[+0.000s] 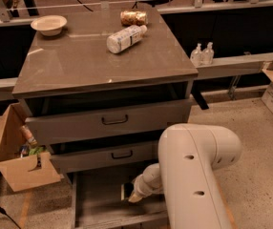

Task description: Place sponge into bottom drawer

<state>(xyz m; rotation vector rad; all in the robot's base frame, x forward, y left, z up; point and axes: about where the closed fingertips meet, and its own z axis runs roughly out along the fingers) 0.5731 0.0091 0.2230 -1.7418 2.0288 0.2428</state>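
The bottom drawer [98, 209] is pulled open below the two upper drawers, and its flat grey floor shows. My gripper [131, 194] reaches down into it at the middle right, with the big white arm link [194, 175] in front. The sponge [125, 191], a small dark block with a pale edge, stands on edge at the gripper's tip, just over the drawer floor. The gripper is opening to let go of it. The arm hides the right part of the drawer.
The top drawer [112, 120] and middle drawer [108, 155] stand partly open above. On the cabinet top lie a white bottle [124, 37], a brown packet [133, 17] and a bowl [49, 24]. An open cardboard box [19, 166] stands at the left.
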